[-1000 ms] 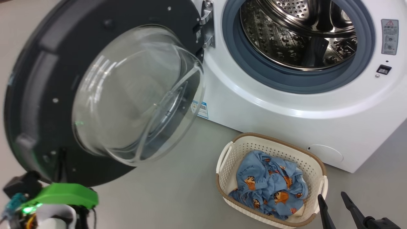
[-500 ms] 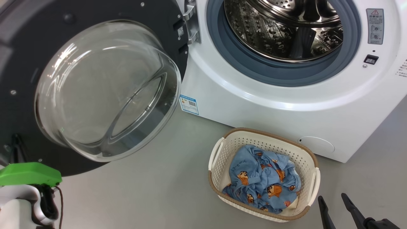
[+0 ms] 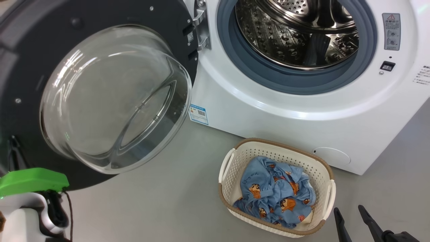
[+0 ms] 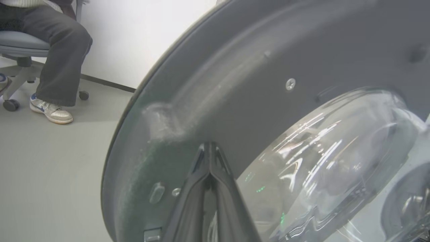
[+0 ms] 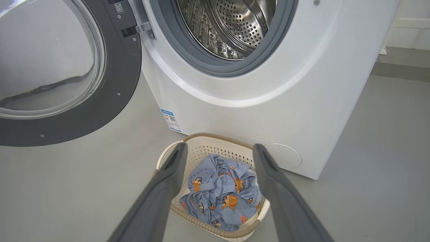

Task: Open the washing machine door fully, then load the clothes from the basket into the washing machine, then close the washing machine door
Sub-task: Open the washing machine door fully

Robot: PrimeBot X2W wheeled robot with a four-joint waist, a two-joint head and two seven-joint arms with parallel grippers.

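Note:
The washing machine stands with its steel drum exposed. Its door hangs swung far out to the left, glass bowl facing me. In the left wrist view my left gripper is shut, empty, its tips at the door's grey inner face beside the bowl; whether they touch I cannot tell. The basket sits on the floor before the machine, holding the blue printed clothes. My right gripper stands open just right of it. In the right wrist view the right gripper points over the basket and clothes.
My left forearm with its green cover sits at the lower left, under the door's edge. A seated person's legs and an office chair are beyond the door. Grey floor lies between door and basket.
The head camera has shifted. The door has swung wider open than a second ago, and my left arm has gone left with it. The right gripper has stayed open in place.

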